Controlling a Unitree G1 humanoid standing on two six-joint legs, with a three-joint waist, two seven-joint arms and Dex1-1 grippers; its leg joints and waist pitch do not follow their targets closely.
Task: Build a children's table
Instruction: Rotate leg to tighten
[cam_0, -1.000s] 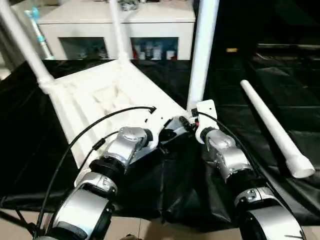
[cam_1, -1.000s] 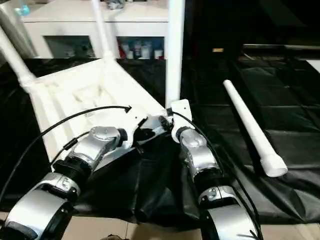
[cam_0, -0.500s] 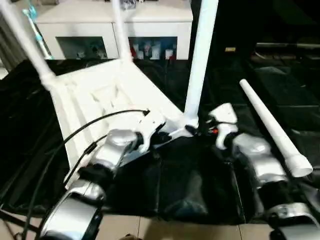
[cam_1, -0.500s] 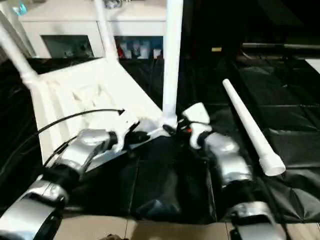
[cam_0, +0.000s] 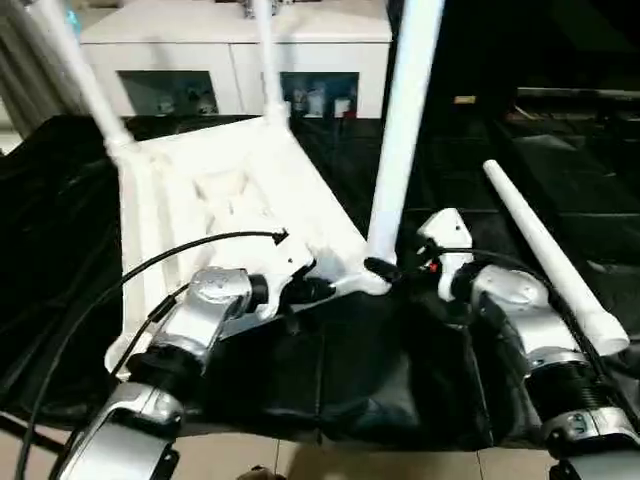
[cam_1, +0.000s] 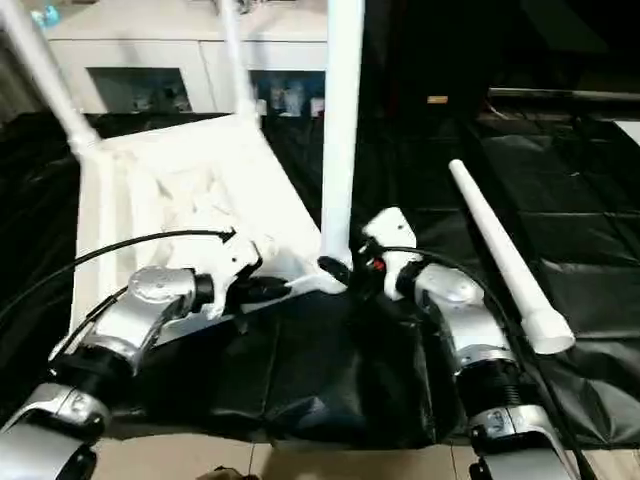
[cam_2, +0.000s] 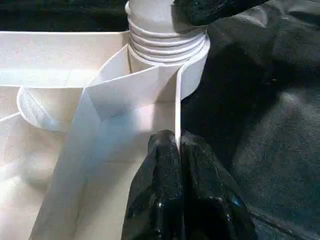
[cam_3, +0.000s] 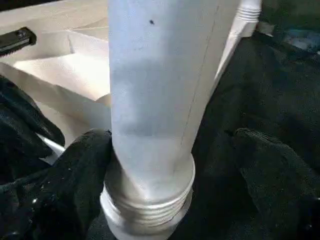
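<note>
The white table top (cam_0: 230, 190) lies upside down on the black cover with three white legs standing in its corner sockets. The nearest leg (cam_0: 400, 130) rises from the front right corner socket (cam_2: 167, 47). My left gripper (cam_2: 178, 150) is shut on the top's raised rim just beside that socket. My right gripper (cam_3: 170, 165) is open around this leg's threaded base: one finger (cam_3: 75, 175) touches it and the other finger (cam_3: 265, 165) stands apart. A fourth leg (cam_0: 550, 255) lies loose on the cover to the right of my right arm.
A white cabinet (cam_0: 230, 40) with glass doors stands behind the black-covered work table (cam_0: 380, 370). The two far legs (cam_0: 85, 75) (cam_0: 268, 60) lean up at the back. The cover wrinkles near the front edge; pale floor shows below.
My right forearm has swung out to the right of the near leg, and its fingers now reach the leg's base from that side. The left gripper stays on the rim. The table top has shifted.
</note>
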